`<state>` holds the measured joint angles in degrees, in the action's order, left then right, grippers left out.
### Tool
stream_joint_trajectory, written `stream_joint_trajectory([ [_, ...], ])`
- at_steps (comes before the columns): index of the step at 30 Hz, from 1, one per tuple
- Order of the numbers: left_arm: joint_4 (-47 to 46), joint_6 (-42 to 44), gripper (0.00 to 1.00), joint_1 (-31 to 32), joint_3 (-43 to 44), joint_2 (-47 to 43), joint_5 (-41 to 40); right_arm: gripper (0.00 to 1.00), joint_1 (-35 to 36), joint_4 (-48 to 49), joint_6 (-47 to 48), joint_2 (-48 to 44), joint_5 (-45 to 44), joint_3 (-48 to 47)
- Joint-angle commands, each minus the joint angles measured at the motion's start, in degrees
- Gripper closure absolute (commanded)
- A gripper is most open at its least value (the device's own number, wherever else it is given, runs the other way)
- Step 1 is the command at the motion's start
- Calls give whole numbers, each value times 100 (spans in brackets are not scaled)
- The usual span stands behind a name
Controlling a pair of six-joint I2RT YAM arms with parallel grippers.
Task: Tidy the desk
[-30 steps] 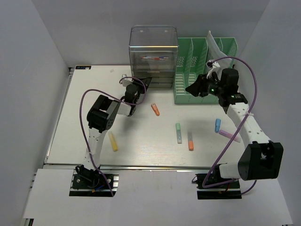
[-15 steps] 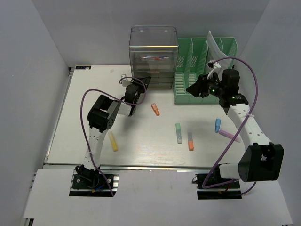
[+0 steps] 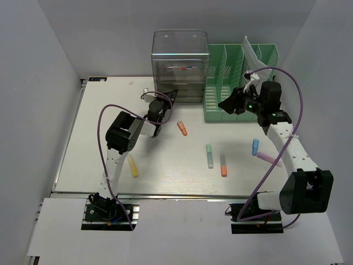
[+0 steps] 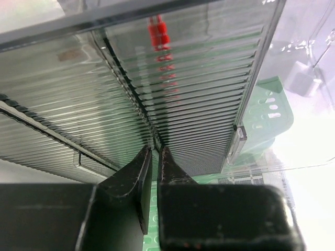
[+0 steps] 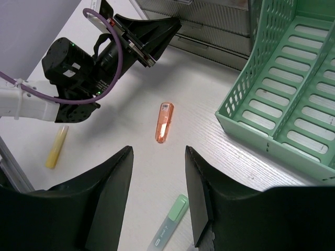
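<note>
Evidently early: the worktop (image 3: pixel 83 143), stretching from the arm bases to 12 o'clock, carries six loose markers (image 3: pixel 209 155) from centre toward 3 and 8 o'clock. The left end effector (image 4: pixel 156 151) is pressed nearly together, tips at the drawer unit (image 3: pixel 180 61) at 12; grip unconfirmed. The right end effector (image 5: pixel 158 151) is spread, empty, near the green rack (image 3: pixel 242 77) at 1 o'clock.

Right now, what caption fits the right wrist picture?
Open end effector hovering above an orange marker near the green rack.
</note>
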<state>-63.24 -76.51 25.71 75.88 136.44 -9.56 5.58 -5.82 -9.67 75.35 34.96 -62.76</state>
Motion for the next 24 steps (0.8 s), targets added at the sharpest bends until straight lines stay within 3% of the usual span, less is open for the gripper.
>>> stream_joint_trajectory([
  [1,-302,57,98,-14,50,-30,-213,50,-40,240,9,-179,99,80],
  [11,-1321,5,100,-14,-486,-144,-221,50,-40,249,9,-187,116,80],
  [24,-1384,110,100,92,-1338,-671,130,50,-22,257,9,-223,116,89],
])
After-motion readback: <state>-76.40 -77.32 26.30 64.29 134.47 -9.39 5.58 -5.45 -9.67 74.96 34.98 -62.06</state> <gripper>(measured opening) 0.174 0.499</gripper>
